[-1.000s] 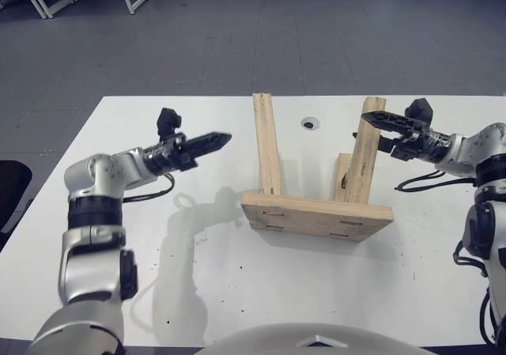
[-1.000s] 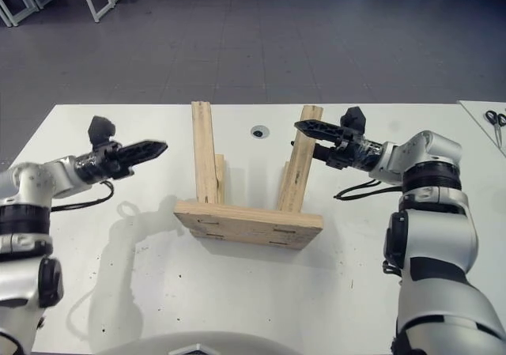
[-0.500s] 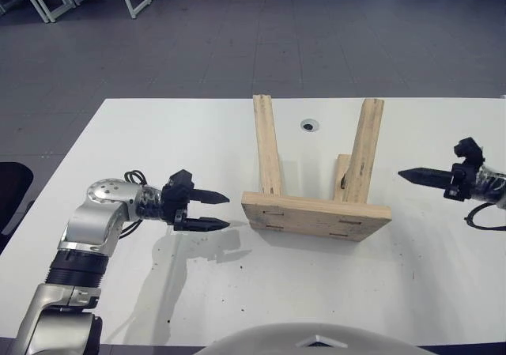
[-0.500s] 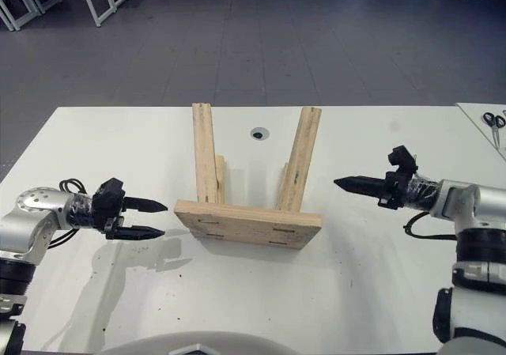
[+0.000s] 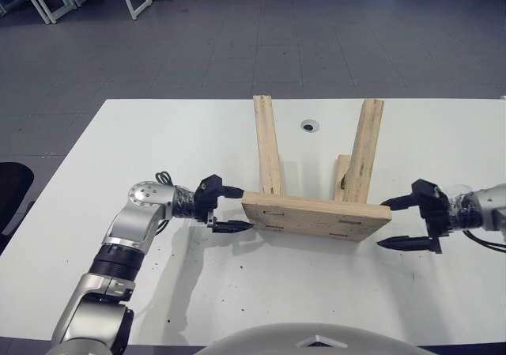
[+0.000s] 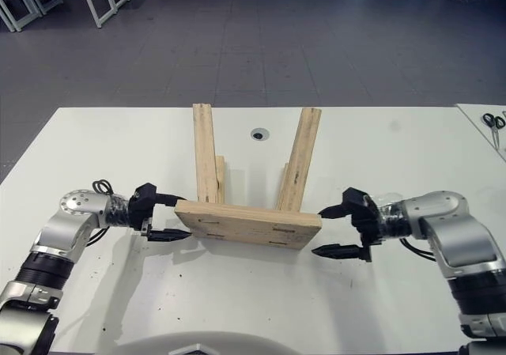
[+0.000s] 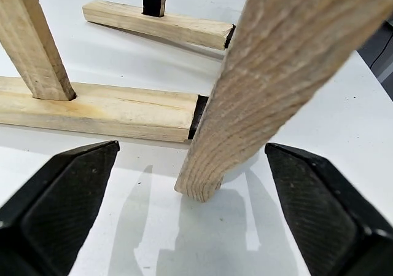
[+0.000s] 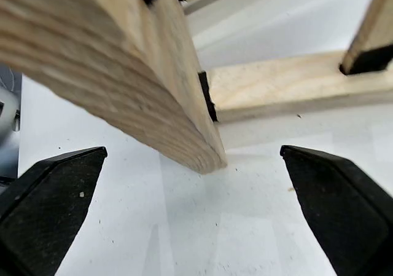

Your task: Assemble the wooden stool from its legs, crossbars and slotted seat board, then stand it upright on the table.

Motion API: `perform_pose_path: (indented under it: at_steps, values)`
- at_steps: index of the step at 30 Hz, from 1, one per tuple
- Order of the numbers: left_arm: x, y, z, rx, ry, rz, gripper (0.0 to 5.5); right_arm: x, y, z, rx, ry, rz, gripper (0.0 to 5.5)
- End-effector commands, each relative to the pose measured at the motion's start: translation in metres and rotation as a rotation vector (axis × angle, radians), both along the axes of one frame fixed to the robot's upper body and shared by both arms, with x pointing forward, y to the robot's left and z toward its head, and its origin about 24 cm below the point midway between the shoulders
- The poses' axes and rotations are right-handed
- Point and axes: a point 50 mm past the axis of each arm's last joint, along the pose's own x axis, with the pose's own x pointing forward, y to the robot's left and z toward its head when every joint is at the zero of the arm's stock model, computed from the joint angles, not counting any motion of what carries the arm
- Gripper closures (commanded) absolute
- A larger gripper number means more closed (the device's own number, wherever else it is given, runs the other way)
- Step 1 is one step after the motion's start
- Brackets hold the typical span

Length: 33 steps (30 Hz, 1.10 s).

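Wooden stool [image 5: 316, 213], assembled, lying on its side mid-table [image 5: 158, 134], legs [image 5: 266, 145] toward the far edge. I have left gripper [image 5: 243, 209] and right gripper [image 5: 383, 224] spread wide, bracketing the seat [image 5: 348, 220] ends, placed, I judge, for tipping it upright.

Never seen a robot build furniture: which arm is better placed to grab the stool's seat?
Neither clearly: left tool and right tool are both open, each straddling one end of the pale wooden slotted seat board.
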Motion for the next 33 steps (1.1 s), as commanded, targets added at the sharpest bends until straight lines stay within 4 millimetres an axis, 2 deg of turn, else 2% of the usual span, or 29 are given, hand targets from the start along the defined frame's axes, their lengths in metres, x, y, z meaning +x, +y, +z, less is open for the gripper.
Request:
perform_pose_path:
  at_steps: [1, 9, 12, 16, 18, 19, 21, 22, 24, 25, 26, 27, 28, 29, 30, 33]
  values:
    - [0.008, -0.005, 0.007, -0.001, -0.019, -0.029, 1.75, 0.000, 0.019, -0.001, 0.044, -0.019, 0.041, 0.49]
    - [-0.003, -0.013, 0.015, -0.062, 0.128, -0.129, 3.05, 0.011, 0.017, -0.010, 0.014, -0.018, -0.027, 2.02]
    - [-0.006, -0.010, 0.028, -0.092, 0.204, -0.145, 3.51, 0.016, 0.015, 0.006, 0.117, 0.053, -0.053, 2.61]
    - [-0.004, -0.006, 0.046, -0.111, 0.267, -0.114, 3.66, 0.020, 0.022, 0.036, 0.315, 0.161, -0.062, 3.32]
    - [0.000, -0.006, 0.080, -0.284, 0.411, -0.071, 3.81, 0.023, 0.029, 0.065, 0.527, 0.270, -0.052, 3.41]
    - [0.008, -0.007, 0.106, -0.460, 0.495, -0.044, 3.85, 0.031, 0.033, 0.080, 0.676, 0.336, -0.071, 3.46]
    - [0.025, -0.008, 0.142, -0.756, 0.606, -0.040, 3.93, 0.050, 0.041, 0.096, 0.879, 0.457, -0.131, 3.65]
    - [0.036, -0.015, 0.153, -0.881, 0.613, -0.016, 3.97, 0.062, 0.047, 0.099, 0.958, 0.487, -0.184, 3.78]
    - [0.060, -0.040, 0.179, -1.160, 0.578, 0.209, 4.16, 0.096, 0.067, 0.102, 1.127, 0.509, -0.396, 4.14]
    - [0.068, -0.051, 0.189, -1.243, 0.623, 0.359, 4.20, 0.112, 0.083, 0.108, 1.243, 0.519, -0.577, 4.19]
    - [0.076, -0.060, 0.199, -1.335, 0.692, 0.492, 4.20, 0.125, 0.091, 0.117, 1.356, 0.563, -0.785, 4.20]
    - [0.082, -0.068, 0.200, -1.346, 0.765, 0.617, 4.20, 0.134, 0.097, 0.121, 1.408, 0.640, -0.935, 4.20]
    - [0.089, -0.072, 0.198, -1.358, 0.845, 0.741, 4.20, 0.142, 0.101, 0.124, 1.416, 0.703, -1.009, 4.19]
    - [0.097, -0.075, 0.187, -1.294, 0.928, 0.879, 4.20, 0.151, 0.103, 0.120, 1.359, 0.743, -1.088, 4.19]
    - [0.102, -0.074, 0.175, -1.237, 0.994, 1.006, 4.20, 0.160, 0.104, 0.112, 1.224, 0.750, -1.167, 4.19]
    - [0.118, -0.070, 0.157, -1.223, 1.116, 1.185, 4.20, 0.181, 0.095, 0.097, 1.083, 0.780, -1.342, 4.19]
